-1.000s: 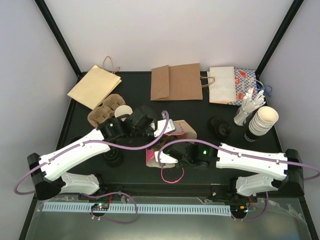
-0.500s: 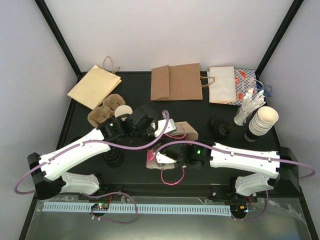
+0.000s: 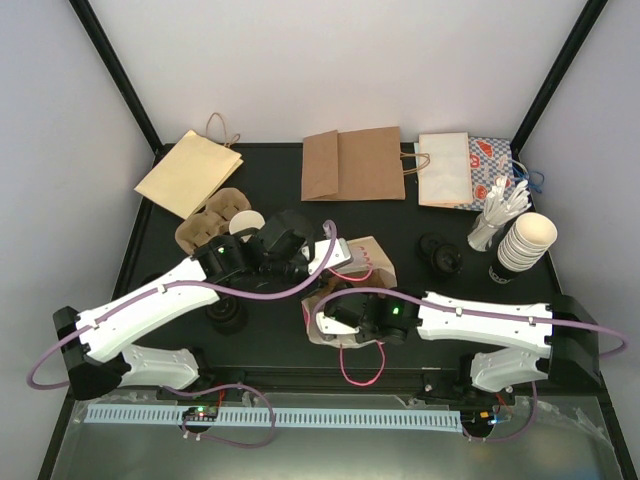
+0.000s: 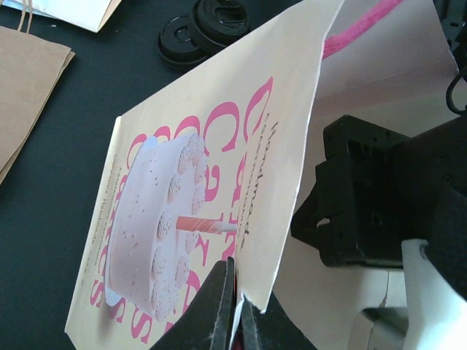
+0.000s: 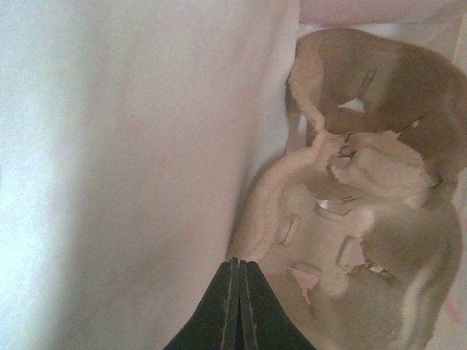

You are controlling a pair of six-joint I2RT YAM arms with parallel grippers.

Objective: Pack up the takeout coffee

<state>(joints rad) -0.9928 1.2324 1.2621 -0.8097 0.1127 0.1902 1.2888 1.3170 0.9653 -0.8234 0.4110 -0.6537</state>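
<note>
cup at 10 o'clock by carrier, not yet packed. left jaws clenched on bag rim, holding mouth up. right jaws clenched, empty, now pushed deeper into bag; pink handle swung to 6 o'clock. Judgement: bag being spread open; cup pickup outstanding.

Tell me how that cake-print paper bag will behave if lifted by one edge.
Probably floppy: the cake-print bag looks like thin paper, and the left gripper pinches only one edge, so it may sag. It is likely light and may slide if pushed. Its pink cord handle would dangle.
</note>
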